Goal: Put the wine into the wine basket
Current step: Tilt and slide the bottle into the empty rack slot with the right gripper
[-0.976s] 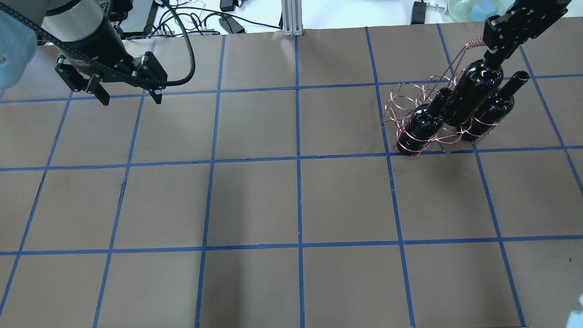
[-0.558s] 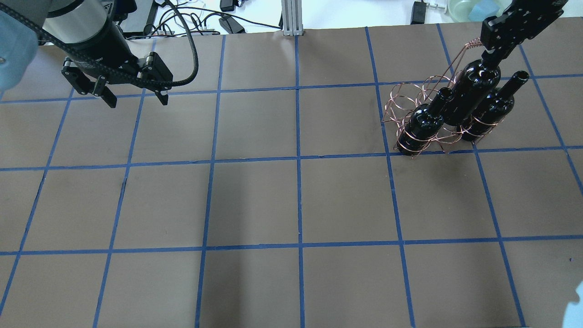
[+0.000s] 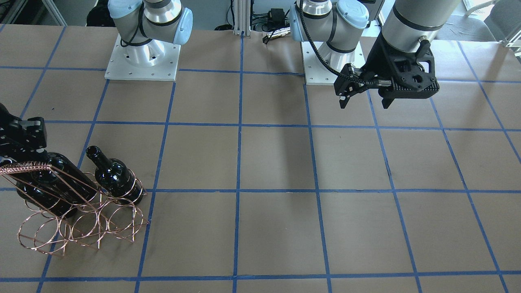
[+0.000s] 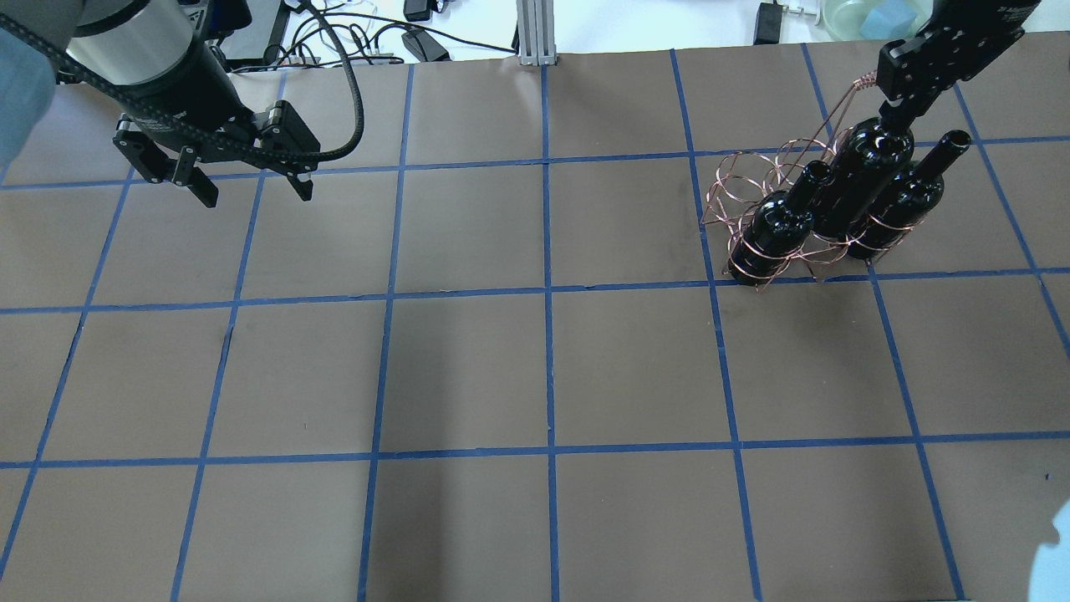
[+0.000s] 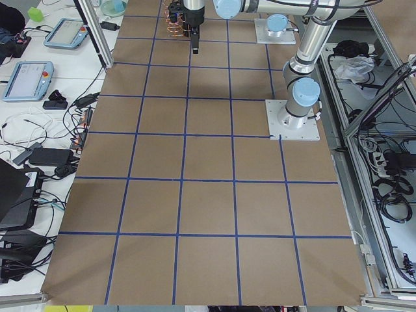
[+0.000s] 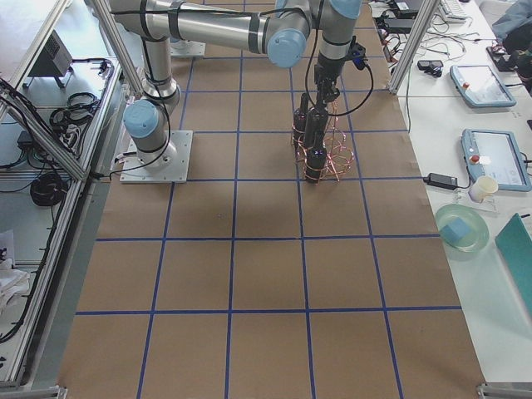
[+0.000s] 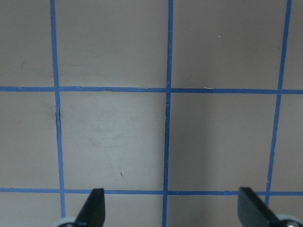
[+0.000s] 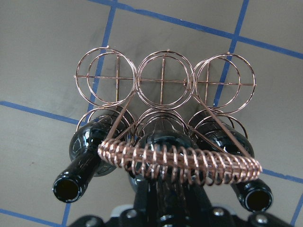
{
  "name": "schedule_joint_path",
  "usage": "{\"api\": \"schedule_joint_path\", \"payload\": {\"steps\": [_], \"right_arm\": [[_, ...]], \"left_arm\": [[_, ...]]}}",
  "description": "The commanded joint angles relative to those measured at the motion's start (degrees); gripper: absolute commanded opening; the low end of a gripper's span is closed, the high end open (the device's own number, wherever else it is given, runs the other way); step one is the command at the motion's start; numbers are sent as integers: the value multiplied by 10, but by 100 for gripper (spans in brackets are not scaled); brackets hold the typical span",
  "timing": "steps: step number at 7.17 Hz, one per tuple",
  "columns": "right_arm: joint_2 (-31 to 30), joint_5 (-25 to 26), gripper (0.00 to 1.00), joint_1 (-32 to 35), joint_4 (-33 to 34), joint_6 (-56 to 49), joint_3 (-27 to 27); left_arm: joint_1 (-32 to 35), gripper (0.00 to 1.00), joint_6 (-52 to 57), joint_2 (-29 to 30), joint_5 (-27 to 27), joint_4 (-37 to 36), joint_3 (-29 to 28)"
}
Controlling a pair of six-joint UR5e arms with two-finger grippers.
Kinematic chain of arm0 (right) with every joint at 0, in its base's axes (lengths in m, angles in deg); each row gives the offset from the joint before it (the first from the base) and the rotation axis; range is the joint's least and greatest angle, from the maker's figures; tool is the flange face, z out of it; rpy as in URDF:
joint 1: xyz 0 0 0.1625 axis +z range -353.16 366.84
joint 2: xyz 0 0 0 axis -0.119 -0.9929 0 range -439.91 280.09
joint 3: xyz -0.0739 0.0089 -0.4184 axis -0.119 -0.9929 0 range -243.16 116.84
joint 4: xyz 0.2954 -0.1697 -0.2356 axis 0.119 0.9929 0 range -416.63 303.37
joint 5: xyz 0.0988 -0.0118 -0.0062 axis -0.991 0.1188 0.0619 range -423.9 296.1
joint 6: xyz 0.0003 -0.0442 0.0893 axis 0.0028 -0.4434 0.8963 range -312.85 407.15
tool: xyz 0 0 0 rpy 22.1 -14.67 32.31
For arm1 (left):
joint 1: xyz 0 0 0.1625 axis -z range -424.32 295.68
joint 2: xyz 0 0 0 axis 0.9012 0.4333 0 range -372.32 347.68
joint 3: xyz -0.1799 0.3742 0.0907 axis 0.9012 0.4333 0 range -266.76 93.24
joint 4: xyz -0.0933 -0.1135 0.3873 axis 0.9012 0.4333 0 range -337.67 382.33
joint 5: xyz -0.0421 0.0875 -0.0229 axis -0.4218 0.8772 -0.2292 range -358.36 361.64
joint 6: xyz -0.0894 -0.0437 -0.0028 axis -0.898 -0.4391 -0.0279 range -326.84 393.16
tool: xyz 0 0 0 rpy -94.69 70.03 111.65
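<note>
The table [image 4: 543, 376] is covered in brown paper squared off with blue tape. Toward its far right corner stands the wine basket [image 8: 163, 80], and the row of loops on the robot's side holds three dark bottles. The wine [image 4: 861, 180] sits neck up in the middle loop, its shoulder showing higher than its neighbours'. Whether its base rests on the bottom wires I cannot tell. The right gripper [image 4: 901, 107] is clamped on its neck from above.

A second bottle [image 4: 773, 230] stands just beside the wine toward the left edge, and a third bottle [image 4: 899, 209] just beside it toward the right edge, so the wine is hemmed in on both sides. The coiled handle [image 8: 180, 163] arches across close by the wine's neck and the gripper. The far row of loops shows table through it.

Over the far left part of the table the left gripper [image 4: 257, 197] hovers with fingers spread wide, holding nothing. Beyond the far edge are a power brick [image 4: 426, 46], a metal post [image 4: 532, 33] and a bowl [image 4: 836, 21].
</note>
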Motion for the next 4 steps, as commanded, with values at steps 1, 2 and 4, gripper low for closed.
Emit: {"api": "schedule_joint_path", "payload": {"steps": [1, 2, 4], "right_arm": [[1, 0, 0, 1, 26, -1, 24], [3, 0, 0, 1, 29, -2, 32], [17, 0, 0, 1, 46, -2, 46]], "left_arm": [[-2, 100, 1, 0, 2, 3, 0], [-3, 100, 1, 0, 2, 5, 0], [-4, 100, 5, 0, 2, 5, 0]]}}
